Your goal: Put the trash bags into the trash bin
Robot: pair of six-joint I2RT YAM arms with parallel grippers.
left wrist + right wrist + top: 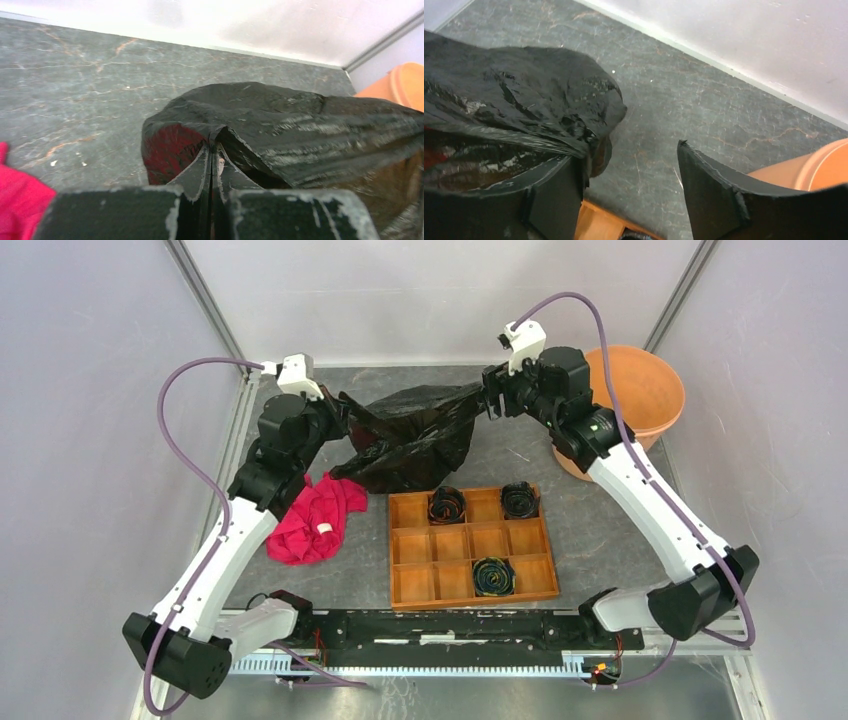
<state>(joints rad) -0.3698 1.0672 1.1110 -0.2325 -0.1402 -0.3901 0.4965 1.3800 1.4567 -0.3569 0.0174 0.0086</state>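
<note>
The left gripper [214,150] is pinching an edge of the glossy, crinkly black plastic film bag [415,435], fingers closed tight on the film, likely to keep the bag raised just behind the compartmented wooden tray [391,550]. The right gripper [629,155] is standing with fingers spread, the bag merely draping over one finger. The overhead view is showing the round pale orange plastic bin [672,400] behind the tray's right corner, with no bag in it. The right wrist view is revealing the empty gap between that gripper's fingers.
</note>
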